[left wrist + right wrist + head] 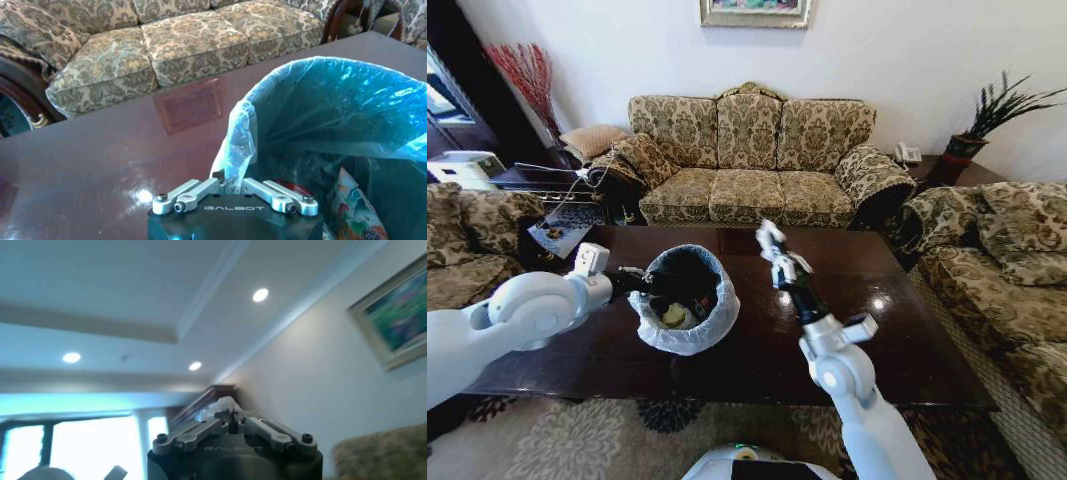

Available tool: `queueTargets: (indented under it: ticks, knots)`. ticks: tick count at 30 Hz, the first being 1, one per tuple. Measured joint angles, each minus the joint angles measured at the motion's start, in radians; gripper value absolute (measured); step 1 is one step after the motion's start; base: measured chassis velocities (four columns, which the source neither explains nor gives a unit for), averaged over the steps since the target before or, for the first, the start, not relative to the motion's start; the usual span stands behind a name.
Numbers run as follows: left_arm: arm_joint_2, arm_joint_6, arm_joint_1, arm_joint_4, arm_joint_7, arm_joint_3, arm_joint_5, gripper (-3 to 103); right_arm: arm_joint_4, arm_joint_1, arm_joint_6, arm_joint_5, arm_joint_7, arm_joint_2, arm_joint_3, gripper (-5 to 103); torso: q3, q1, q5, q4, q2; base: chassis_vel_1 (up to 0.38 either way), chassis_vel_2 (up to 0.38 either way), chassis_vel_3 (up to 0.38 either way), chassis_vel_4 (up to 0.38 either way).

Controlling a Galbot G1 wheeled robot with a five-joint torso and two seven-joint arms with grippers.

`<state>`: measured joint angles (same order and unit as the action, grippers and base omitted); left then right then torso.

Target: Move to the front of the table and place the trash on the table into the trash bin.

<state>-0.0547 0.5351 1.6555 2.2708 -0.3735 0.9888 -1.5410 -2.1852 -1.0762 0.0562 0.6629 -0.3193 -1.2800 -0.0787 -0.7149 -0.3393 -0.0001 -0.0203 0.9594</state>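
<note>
While the trash bin [685, 300] sits at centre frame on the table [897, 330], the left end effector [233, 192] is clenched on its thin liner rim; flimsy and slippery, better gripped at the stiff wall. The right end effector [772, 247] is clenched, raised.

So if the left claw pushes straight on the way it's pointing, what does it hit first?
The left claw already pinches the liner at the rim of the trash bin, so it would press the bag and near wall first, probably shoving the bin across the table.
</note>
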Motion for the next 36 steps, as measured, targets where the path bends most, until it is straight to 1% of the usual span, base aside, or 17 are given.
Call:
queueTargets:
  ticks: [4,6,13,15,16,20,22,26,27,28,29,30,31,32,33,35,36]
  knots:
    - [-0.011,0.002,0.001,0.01,-0.003,0.001,-0.007,0,0.023,0.032,-0.056,-0.051,-0.009,0.004,0.112,-3,0.0,0.0,-0.0001,0.0,0.0,0.0,0.0,0.0,0.0]
    - [-0.016,0.003,0.001,0.011,-0.005,0.003,-0.008,0,0.03,0.031,-0.068,-0.077,-0.001,0.0,0.13,1,0.0,0.0,0.0002,-0.0001,0.0,0.0,0.0,0.0,0.0]
    - [-0.048,0.005,-0.004,0.022,-0.011,0.01,-0.013,0,0.029,-0.02,-0.113,-0.176,0.012,0.005,0.127,27,0.0,0.0,0.0001,0.0002,0.0,0.0,0.0,0.0,0.0]
    - [-0.051,0.005,-0.003,0.024,-0.011,0.01,-0.013,0,0.029,-0.022,-0.11,-0.184,0.007,0.006,0.124,27,0.0,0.0,0.0002,0.0002,0.0,0.0,0.0,0.0,0.0]
    - [-0.057,0.005,-0.003,0.029,-0.015,0.01,-0.014,0,0.029,-0.028,-0.093,-0.208,-0.009,0.007,0.115,38,0.0,0.0,0.0002,0.0001,0.0,0.0,0.0,0.0,0.0]
    - [-0.067,0.01,0.0,0.038,-0.018,0.016,-0.013,0,0.029,-0.043,-0.061,-0.235,-0.033,0.013,0.101,49,0.0,0.0,0.0001,0.0001,0.0,0.0,0.0,0.0,0.0]
    - [-0.077,0.016,0.001,0.035,-0.023,0.022,-0.013,0,0.015,-0.058,-0.01,-0.212,-0.048,0.015,0.092,60,0.0,0.0,0.0002,0.0002,0.0,0.0,0.0,0.0,0.0]
    - [-0.098,0.024,0.001,0.023,-0.05,0.033,-0.008,0,-0.014,-0.08,0.022,-0.257,-0.001,0.006,0.065,65,0.0,0.0,0.0002,0.0003,0.0,0.0,0.0,0.0,0.0]
    - [-0.116,0.033,-0.007,0.014,-0.074,0.043,-0.007,0,-0.027,-0.09,0.03,-0.295,0.021,-0.001,0.045,71,0.0,0.0,0.0,0.0003,0.0,0.0,0.0,0.0,0.0]
    - [-0.193,0.058,-0.027,0.002,-0.183,0.103,-0.035,0,-0.056,-0.123,0.056,-0.382,0.099,-0.031,-0.017,82,0.0,0.0,0.0001,0.0003,0.0,0.0,0.0,0.0,0.0]
    - [-0.193,0.058,-0.027,0.002,-0.183,0.103,-0.035,0,-0.056,-0.123,0.056,-0.382,0.099,-0.031,-0.017,82,0.0,0.0,0.0001,0.0003,0.0,0.0,0.0,0.0,0.0]
    - [-0.256,0.066,0.002,-0.005,-0.227,0.218,-0.05,0,-0.075,-0.148,0.058,-0.398,0.175,-0.043,-0.046,87,0.0,0.0,-0.0007,0.0005,0.0,0.0,0.0,0.0,0.0]
    - [-0.313,0.062,0.05,-0.009,-0.221,0.346,-0.025,0,-0.083,-0.165,0.059,-0.399,0.226,-0.05,-0.067,92,0.0,0.0,-0.0005,0.0007,0.0,0.0,0.0,0.0,0.0]
    - [-0.313,0.062,0.05,-0.009,-0.221,0.346,-0.025,0,-0.083,-0.165,0.059,-0.399,0.226,-0.05,-0.067,92,0.0,0.0,-0.0005,0.0007,0.0,0.0,0.0,0.0,0.0]
    - [-0.357,0.056,0.094,-0.015,-0.207,0.429,-0.001,0,-0.084,-0.177,0.059,-0.398,0.25,-0.056,-0.084,97,0.0,0.0,0.0009,0.0008,0.0,0.0,0.0,0.0,0.0]
    - [-0.515,0.026,0.29,-0.031,-0.164,0.646,0.044,0,-0.07,-0.205,0.064,-0.386,0.314,-0.073,-0.137,100,0.0,0.0,0.0007,0.0003,0.0,0.0,0.0,0.0,0.0]
    - [-0.564,0.018,0.331,-0.039,-0.143,0.68,0.062,0,-0.062,-0.211,0.066,-0.383,0.33,-0.077,-0.149,100,0.0,0.0,0.0001,0.0004,0.0,0.0,0.0,0.0,0.0]
